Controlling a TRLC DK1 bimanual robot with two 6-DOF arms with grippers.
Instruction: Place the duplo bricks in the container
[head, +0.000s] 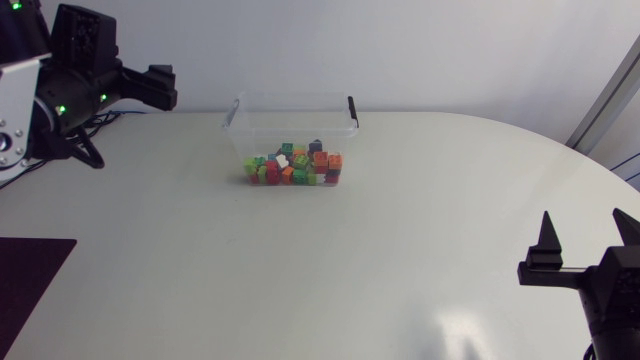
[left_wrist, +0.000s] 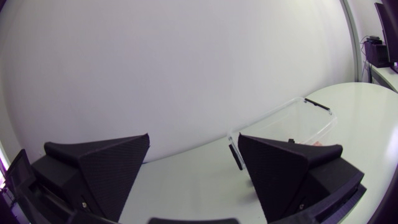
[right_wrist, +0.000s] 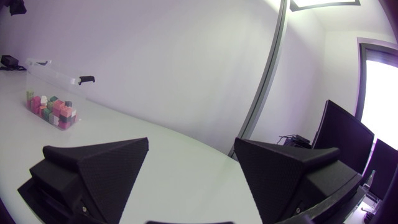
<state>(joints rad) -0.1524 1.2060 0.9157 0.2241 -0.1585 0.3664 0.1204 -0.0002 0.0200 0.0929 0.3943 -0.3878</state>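
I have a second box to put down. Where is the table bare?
Bare: the broad stretch of table in front of the container, reaching to the right gripper, and the strip between the container and the left gripper. Crowded: only inside the container, where the bricks lie heaped.
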